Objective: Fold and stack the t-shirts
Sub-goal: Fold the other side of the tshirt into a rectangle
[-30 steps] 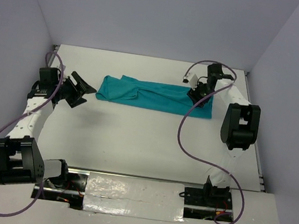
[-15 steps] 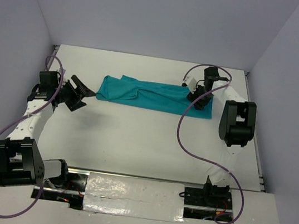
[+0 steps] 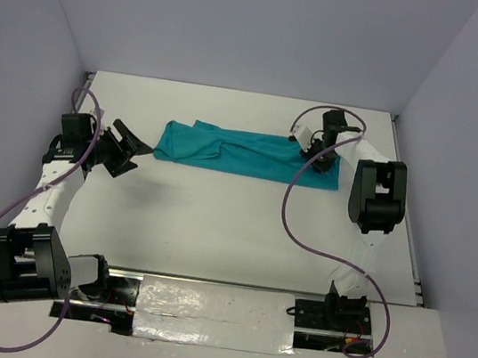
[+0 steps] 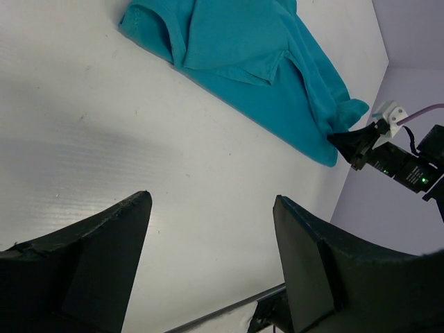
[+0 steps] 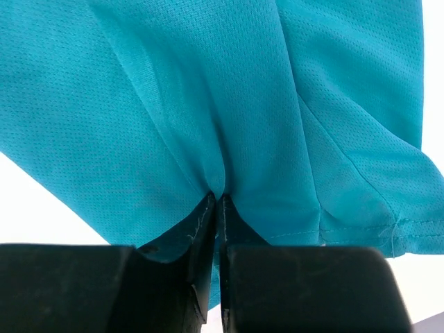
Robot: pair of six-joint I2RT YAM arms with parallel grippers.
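Observation:
The teal t-shirt (image 3: 243, 150) lies as a long folded strip across the far middle of the white table. My right gripper (image 3: 313, 157) sits at its right end, shut on a pinch of the cloth. In the right wrist view the closed fingers (image 5: 217, 208) clamp a fold of the teal t-shirt (image 5: 208, 90). My left gripper (image 3: 136, 147) is open and empty, just left of the shirt's left end, apart from it. In the left wrist view the t-shirt (image 4: 243, 62) lies ahead of the open gripper (image 4: 211, 201), with the right gripper (image 4: 357, 142) at its far end.
Lilac walls (image 3: 245, 18) enclose the table on three sides. A metal rail with foil tape (image 3: 218, 316) runs along the near edge between the arm bases. Purple cables (image 3: 292, 214) hang from both arms over the table.
My right gripper has come down and closed on the shirt's right end. The left gripper stayed still; the shirt looks unchanged.

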